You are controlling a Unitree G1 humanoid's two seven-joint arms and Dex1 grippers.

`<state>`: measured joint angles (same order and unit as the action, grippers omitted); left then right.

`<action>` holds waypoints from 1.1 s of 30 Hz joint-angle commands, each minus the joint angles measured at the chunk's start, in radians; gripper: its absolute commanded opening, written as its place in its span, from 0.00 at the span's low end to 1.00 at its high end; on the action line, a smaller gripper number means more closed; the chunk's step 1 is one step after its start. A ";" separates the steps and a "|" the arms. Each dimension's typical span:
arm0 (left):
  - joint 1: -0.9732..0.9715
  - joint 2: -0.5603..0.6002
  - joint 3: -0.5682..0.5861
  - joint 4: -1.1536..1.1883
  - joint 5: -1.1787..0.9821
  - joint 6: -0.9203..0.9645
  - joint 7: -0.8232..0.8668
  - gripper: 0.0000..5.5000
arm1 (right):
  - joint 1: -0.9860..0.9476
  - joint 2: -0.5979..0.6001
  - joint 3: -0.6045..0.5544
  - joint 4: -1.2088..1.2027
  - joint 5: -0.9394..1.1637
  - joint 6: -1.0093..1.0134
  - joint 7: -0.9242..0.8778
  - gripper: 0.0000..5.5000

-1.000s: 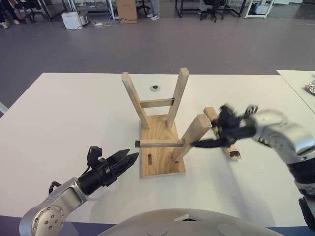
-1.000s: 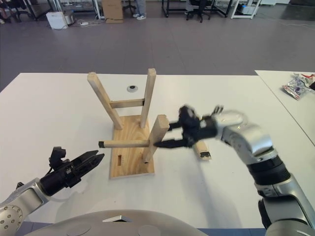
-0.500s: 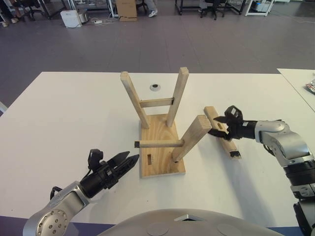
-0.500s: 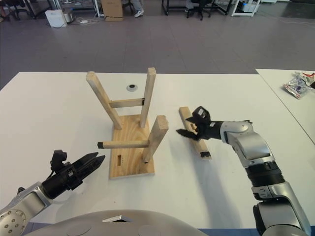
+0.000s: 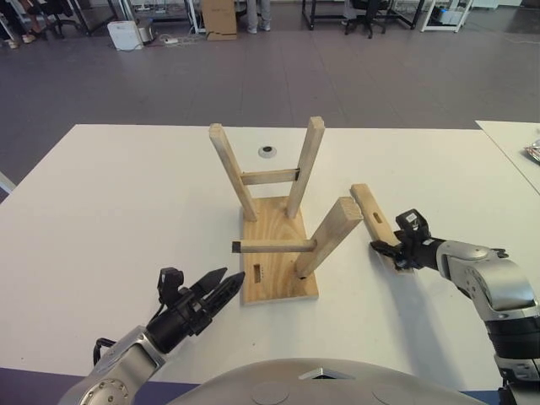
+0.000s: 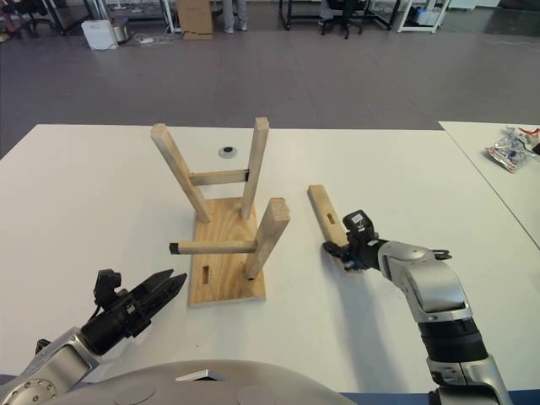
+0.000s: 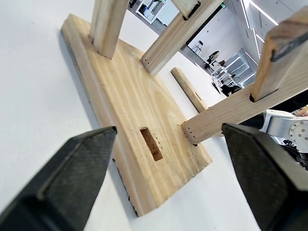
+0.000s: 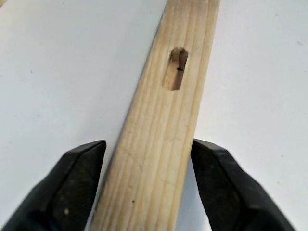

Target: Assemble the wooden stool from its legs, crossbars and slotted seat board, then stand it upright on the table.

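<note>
Right wrist view is showing your right gripper [image 8: 148, 143] straddling the loose leg [image 8: 166, 110], which is lying flat on the table [image 5: 101, 194] beside the seat board [image 5: 283, 285]. Over the last second you are dropping away from leaning leg 3 [image 5: 331, 232], so fetching leg 4 is beginning. Its fingers [image 8: 79, 168] are sitting open, not yet clamping. Your left gripper [image 5: 215, 285] is hovering spread wide, holding nothing, near the empty slot [image 7: 150, 143].

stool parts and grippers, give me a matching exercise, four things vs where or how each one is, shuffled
1 seat board
2 loose leg
3 left gripper
4 upper crossbar

a between the fingers of the right gripper
b open, by the board's near corner
c flat on the table, one slot empty
d raised, over the board's far end

Pairs: 1-c, 2-a, 3-b, 4-d
</note>
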<state>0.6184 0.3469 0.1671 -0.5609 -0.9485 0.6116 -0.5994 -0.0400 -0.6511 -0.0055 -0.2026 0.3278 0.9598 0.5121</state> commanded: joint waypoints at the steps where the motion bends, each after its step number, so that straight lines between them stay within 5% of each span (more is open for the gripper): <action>1: -0.011 0.014 0.015 0.002 0.028 -0.017 0.018 0.73 | 0.006 0.002 -0.004 0.060 -0.024 -0.013 -0.009 0.43; 7: -0.131 0.103 0.193 0.070 -0.019 -0.029 0.016 0.73 | -0.120 0.034 -0.050 0.217 -0.043 -0.173 -0.022 0.38; 10: -0.405 0.307 0.401 0.160 -0.203 0.020 0.026 0.73 | -0.439 0.070 -0.190 0.344 0.070 -0.307 0.025 0.38; 14: -0.912 0.526 0.363 0.299 -0.263 0.066 0.028 0.73 | -0.791 0.148 -0.266 0.330 0.290 -0.318 0.131 0.38; 22: -1.351 0.428 0.194 0.318 -0.471 0.181 0.079 0.73 | -0.840 0.269 -0.180 0.056 0.698 -0.066 0.275 0.38; 33: -1.430 0.326 0.144 0.286 -0.711 0.223 0.200 0.73 | -0.849 0.215 -0.076 0.068 0.744 0.029 0.407 0.38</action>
<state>-0.7864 0.6775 0.3189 -0.2606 -1.6340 0.8227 -0.4195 -0.8728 -0.4198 -0.0994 -0.1380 1.0902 0.9794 0.8964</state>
